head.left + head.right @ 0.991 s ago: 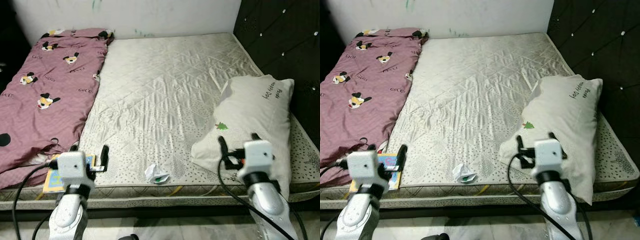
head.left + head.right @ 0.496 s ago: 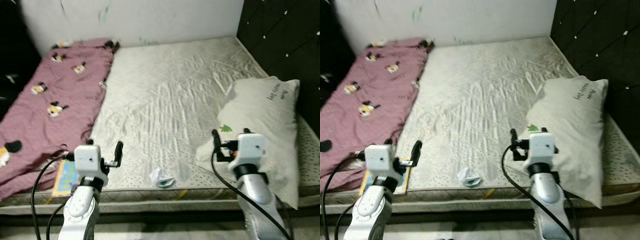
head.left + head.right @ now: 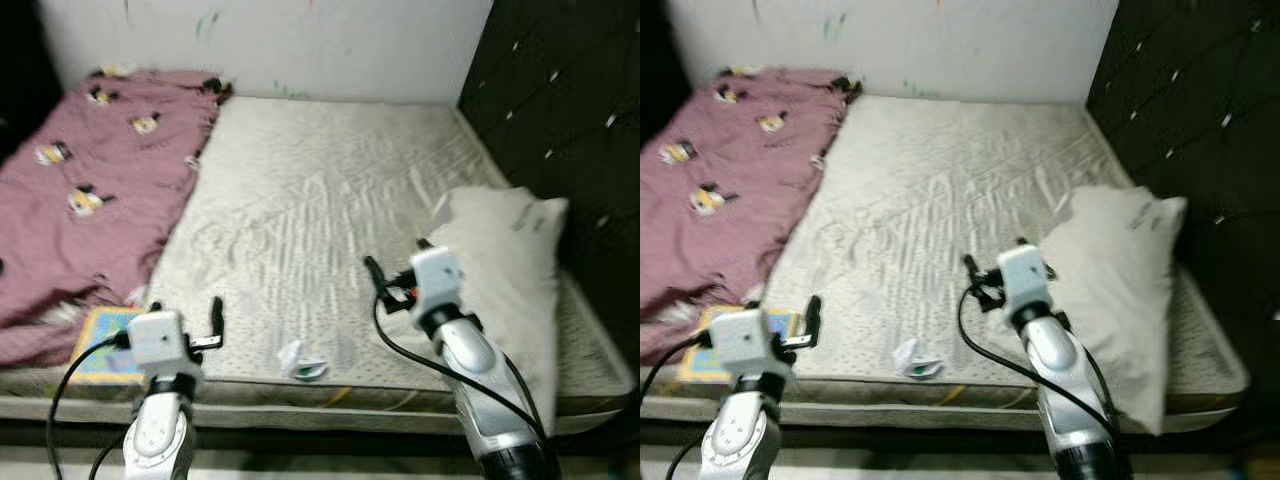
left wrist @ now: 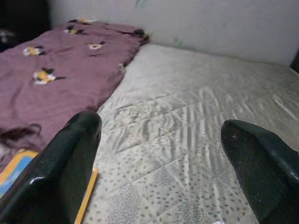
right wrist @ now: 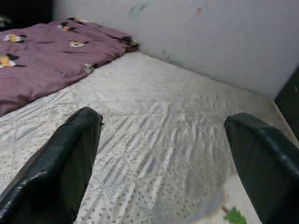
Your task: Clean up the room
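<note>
Crumpled paper (image 3: 302, 361) lies untouched near the bed's (image 3: 330, 190) front edge, between the left gripper (image 3: 185, 322) and right gripper (image 3: 395, 272), both fingers wide and empty; cleanup barely begun.

Two silver, rounded arms are being shown, each being capped by a boxy pale-grey wrist block. Black cables are being looped from both blocks down along the arms. The left tool (image 3: 185, 312) and the right tool (image 3: 395, 272) are each being formed by two long, glossy black fingers (image 4: 70, 172) with blunt tips.
</note>
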Tool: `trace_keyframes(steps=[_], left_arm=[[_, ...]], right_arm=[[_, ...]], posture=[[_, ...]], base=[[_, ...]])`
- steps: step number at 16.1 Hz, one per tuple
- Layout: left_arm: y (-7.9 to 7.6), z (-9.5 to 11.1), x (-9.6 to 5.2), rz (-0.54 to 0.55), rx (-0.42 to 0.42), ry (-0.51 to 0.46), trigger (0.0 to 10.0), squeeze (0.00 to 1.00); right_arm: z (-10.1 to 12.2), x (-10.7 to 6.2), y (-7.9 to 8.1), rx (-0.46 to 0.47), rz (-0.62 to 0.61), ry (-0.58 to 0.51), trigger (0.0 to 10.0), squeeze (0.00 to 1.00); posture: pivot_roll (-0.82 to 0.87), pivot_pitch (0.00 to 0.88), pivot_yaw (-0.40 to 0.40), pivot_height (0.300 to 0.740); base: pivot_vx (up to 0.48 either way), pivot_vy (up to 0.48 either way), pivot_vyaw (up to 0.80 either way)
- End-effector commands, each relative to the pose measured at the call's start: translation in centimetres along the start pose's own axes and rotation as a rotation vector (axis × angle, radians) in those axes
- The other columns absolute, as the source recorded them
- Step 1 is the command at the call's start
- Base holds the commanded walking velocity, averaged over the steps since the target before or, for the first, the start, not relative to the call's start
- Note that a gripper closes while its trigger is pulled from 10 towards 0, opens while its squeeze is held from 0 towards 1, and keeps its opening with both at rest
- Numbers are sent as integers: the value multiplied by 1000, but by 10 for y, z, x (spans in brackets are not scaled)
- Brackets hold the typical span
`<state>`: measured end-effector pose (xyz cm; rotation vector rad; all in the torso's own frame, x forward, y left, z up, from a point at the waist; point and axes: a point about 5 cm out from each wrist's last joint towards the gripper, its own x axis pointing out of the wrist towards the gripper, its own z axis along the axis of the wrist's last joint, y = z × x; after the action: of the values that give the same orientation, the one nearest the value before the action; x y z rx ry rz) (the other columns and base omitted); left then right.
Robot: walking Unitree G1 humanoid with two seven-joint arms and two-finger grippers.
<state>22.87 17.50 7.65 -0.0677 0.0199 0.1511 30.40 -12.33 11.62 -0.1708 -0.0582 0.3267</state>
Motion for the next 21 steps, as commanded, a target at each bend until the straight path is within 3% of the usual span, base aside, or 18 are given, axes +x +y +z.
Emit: trace_keyframes(steps=[1,3,7,10,13,16,21], left_arm=[[1,6,1,20,0,-35,10000,0],[2,8,3,31,7,-50,10000,0],[3,3,4,21,6,-31,10000,0],[6,-7,-5,15,24,13,10000,0],[25,-10,-25,25,70,44,10000,0],[30,-9,-31,33,78,48,10000,0],[17,-6,-25,-2,55,43,10000,0]], right_arm=[[1,4,5,0,33,-7,10000,0],[5,6,9,-2,45,-29,10000,0],[-1,-5,8,-6,31,-22,10000,0],[-12,-23,-11,-42,-55,23,10000,0],[-22,-59,-41,-44,-127,77,10000,0],[-23,-82,-50,-68,-158,111,10000,0],[-20,-74,-40,-35,-158,104,10000,0]], posture=[[140,42,-117,740],[147,43,-112,740],[109,50,-84,740],[90,66,-61,740],[89,76,-45,740],[81,86,-42,740],[80,90,-28,740]], base=[[0,0,0],[0,0,0],[0,0,0],[0,0,0],[0,0,0],[0,0,0],[0,0,-83]])
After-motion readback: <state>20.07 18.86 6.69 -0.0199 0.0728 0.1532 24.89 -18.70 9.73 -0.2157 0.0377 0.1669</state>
